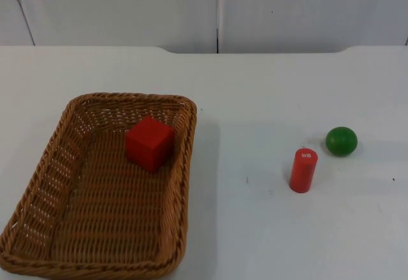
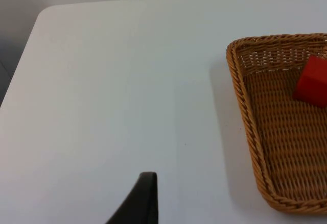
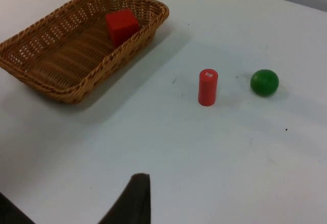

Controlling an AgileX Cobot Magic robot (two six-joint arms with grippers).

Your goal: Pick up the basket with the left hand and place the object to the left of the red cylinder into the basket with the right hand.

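Nearest the camera in the top view, the wicker basket (image 1: 44,184) sits flat on the white table (image 1: 268,88) around seven o'clock, and the red cube (image 1: 149,143) is lying inside it, toward its far wall. That cube looks like the piece that belonged left of the red cylinder (image 1: 303,170), so the delivery reads as done and the basket set down. Out at three o'clock the cylinder stands upright, alone. Just beyond it, at its one o'clock, rests the green ball (image 1: 341,141), near but not touching. The left gripper (image 2: 145,193) hangs over bare table beside the basket, gripping nothing; whether its fingers are apart, can't tell. The right gripper (image 3: 137,196) hovers back from the cylinder, empty too — spread open.
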